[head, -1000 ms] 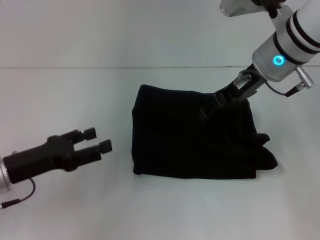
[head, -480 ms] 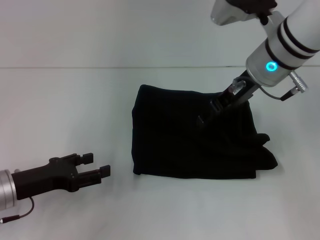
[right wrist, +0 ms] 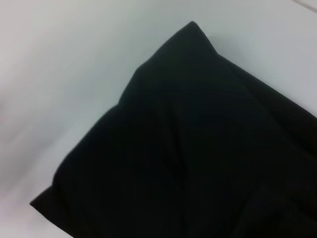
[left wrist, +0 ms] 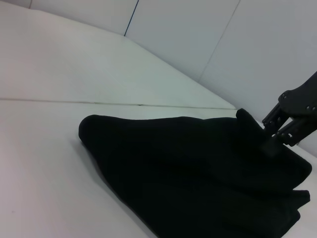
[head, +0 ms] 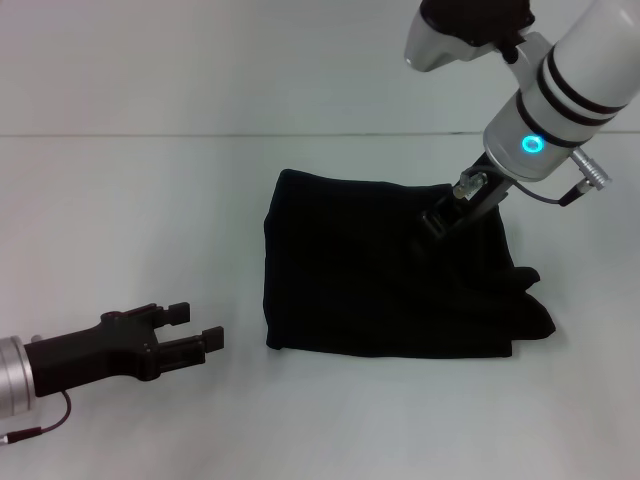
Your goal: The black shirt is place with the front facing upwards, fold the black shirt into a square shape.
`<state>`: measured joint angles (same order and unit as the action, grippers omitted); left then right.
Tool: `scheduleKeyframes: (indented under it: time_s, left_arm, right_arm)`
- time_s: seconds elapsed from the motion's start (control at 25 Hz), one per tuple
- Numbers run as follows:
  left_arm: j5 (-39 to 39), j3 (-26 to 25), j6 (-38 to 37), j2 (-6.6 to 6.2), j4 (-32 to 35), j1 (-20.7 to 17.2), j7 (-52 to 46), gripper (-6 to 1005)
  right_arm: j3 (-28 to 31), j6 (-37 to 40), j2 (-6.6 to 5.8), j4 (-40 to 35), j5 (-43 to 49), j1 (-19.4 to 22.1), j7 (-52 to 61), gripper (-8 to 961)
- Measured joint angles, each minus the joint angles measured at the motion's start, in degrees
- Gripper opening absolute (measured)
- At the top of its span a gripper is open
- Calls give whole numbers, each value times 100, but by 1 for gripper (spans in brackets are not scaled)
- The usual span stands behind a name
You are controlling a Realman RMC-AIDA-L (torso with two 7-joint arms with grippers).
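Near the middle of the white surface [head: 120, 200] lies the black shirt [head: 385, 275], already folded into a thick, almost square bundle; its cloth is soft, matt and plain, with a loose lump of fabric sticking out at the corner on the robot's right. The right gripper [head: 438, 222] is over the far right part of the bundle, tips at the cloth; its jaws are closing but not yet clenched. The left gripper [head: 195, 328] hangs apart from the shirt's left edge, jaws released and empty. I judge the right arm is nearer to the untidy corner.
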<state>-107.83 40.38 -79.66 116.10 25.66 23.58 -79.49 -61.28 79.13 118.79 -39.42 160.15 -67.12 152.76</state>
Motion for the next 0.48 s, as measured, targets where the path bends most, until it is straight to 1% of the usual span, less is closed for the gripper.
scheduleKeyframes:
  time_s: [0.16, 0.36, 0.48]
  left_arm:
    - [2, -3, -11, 11, 0, 13, -1, 798]
    - [6, -4, -52, 16, 0, 22, 4, 798]
    - [8, -4, -69, 17, 0, 33, -3, 798]
  right_arm:
    - [-26, -2, 57, 41, 209, -75, 35, 346]
    - [20, -28, 66, 49, 222, -90, 43, 137]
    - [62, -30, 56, 45, 207, -58, 63, 108]
